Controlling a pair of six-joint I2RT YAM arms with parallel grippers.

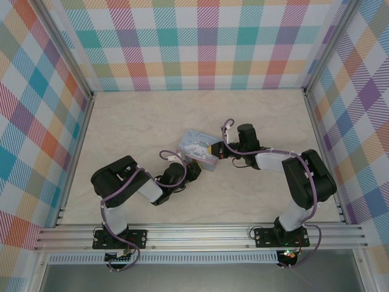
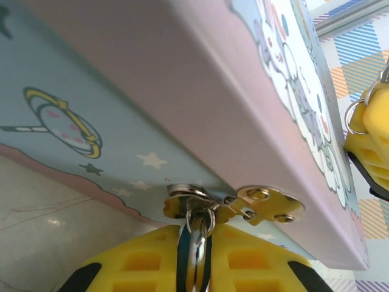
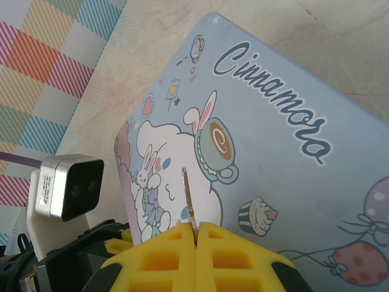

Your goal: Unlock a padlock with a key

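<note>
Up close, the left gripper (image 2: 196,242) pinches the tiny dark padlock (image 2: 197,258), its bluish body and silver shackle wedged between the yellow fingers (image 2: 140,261). The lock hangs at the silvery hasp (image 2: 267,204) on the side wall of the pale blue rectangular cartoon-dog tin (image 2: 121,79). The right gripper (image 3: 196,234), fingers pressed together, clamps the thin silvery key (image 3: 188,198), its blade standing up over the tin's printed lid, as the tin rests on the pale marble-look table (image 1: 140,121).
</note>
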